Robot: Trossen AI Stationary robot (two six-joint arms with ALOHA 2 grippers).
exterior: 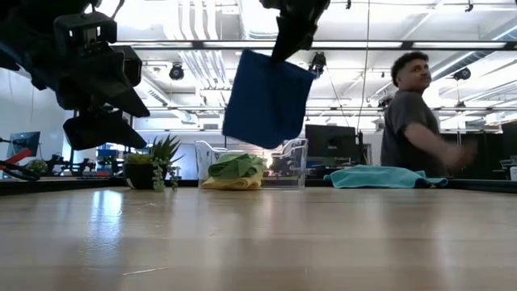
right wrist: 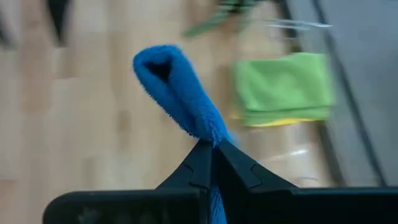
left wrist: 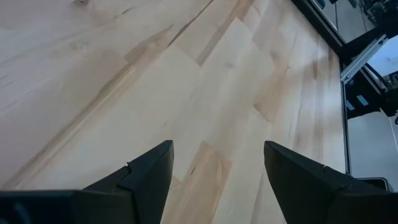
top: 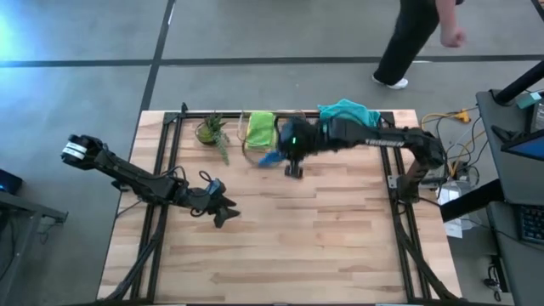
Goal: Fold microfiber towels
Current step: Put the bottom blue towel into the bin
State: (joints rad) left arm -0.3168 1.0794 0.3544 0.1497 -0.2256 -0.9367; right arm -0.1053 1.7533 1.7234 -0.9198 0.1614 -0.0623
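The right gripper (right wrist: 211, 149) has its two dark fingers pinched together on an edge of the dark blue, fuzzy microfiber towel (exterior: 266, 99), which hangs in the air as a limp, roughly square sheet in front of the clear plastic bin (exterior: 297, 158), well above the pale wooden tabletop (top: 323, 238). The grip takes only a thin pinch of pile, so the cloth could slip free if the arm swings, and because it hangs from one spot it may land bunched or twisted rather than flat; its lower edge could also drag over the bin's rim if the arm travels low.

Inside the bin lie the folded lime green towel (exterior: 236, 166) and, under it, the folded yellow towel (exterior: 230, 184), both soft and thick-edged. The teal towel (exterior: 380, 176) lies rumpled on the table just beside the bin, away from the small green potted plant (exterior: 157, 162) on the bin's other side.

The left gripper (left wrist: 214, 180) waits with fingers spread and empty, low over bare wood, well apart from the bin. A person (exterior: 412, 113) moves behind the table.
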